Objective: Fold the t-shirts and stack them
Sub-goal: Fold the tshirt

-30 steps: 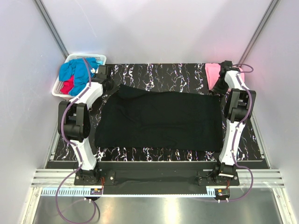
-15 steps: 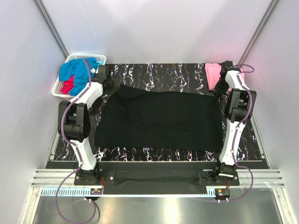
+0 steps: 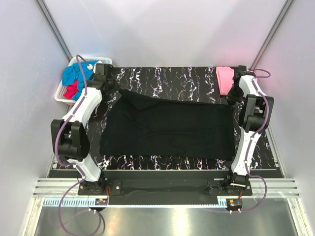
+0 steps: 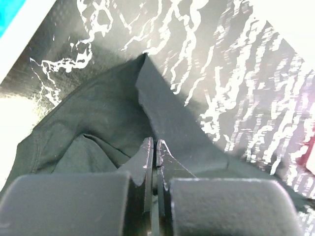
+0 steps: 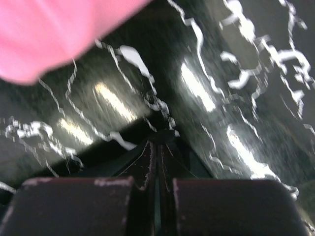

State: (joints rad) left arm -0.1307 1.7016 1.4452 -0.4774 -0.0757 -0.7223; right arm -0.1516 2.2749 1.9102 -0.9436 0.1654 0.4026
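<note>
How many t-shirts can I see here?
4: black t-shirt spread in the middle, pink t-shirt far right corner, blue t-shirt and red t-shirt in the basket, which may hide more.

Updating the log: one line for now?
left end effector: shut on large black cloth t-shirt | right end effector: shut on it
</note>
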